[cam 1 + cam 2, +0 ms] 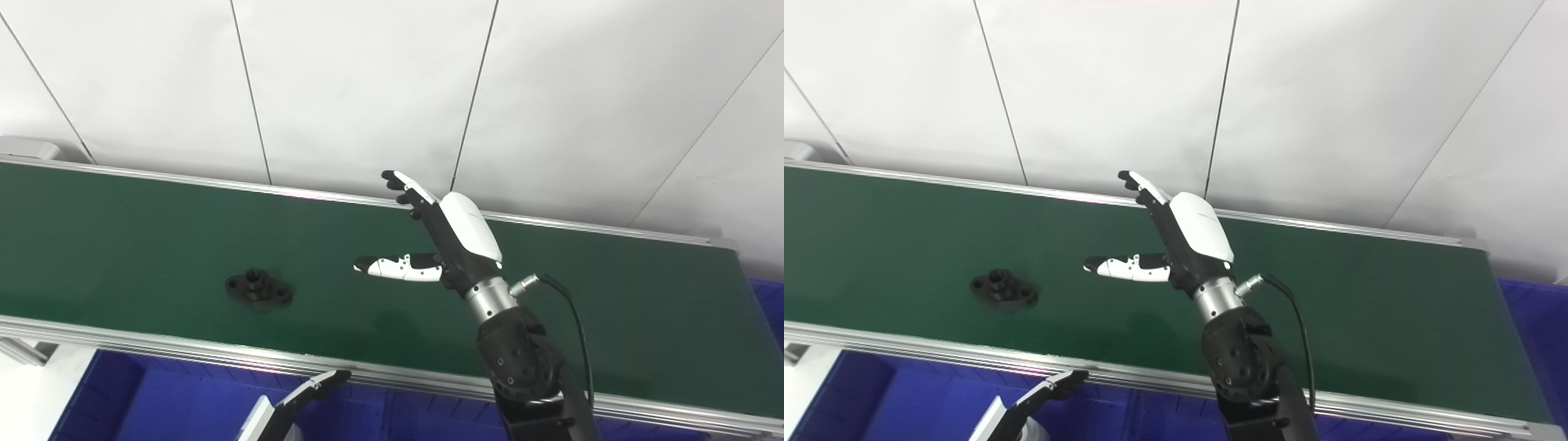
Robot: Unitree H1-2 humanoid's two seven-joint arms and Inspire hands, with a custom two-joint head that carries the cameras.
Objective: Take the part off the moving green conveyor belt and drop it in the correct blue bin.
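White wall panels back the green conveyor belt [122,245], where the empty, spread-open right robot hand [441,239] hovers right of the black part [258,289], whose long axis follows the belt.

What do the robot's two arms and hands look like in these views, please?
The right hand has a glossy white back shell, black fingers with white panels, a silver wrist ring, a black perforated forearm and a black cable. Only a white-and-black tip of the left hand shows.

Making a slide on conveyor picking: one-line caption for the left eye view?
Open right hand poised above the green belt, black flanged part lying to its left.
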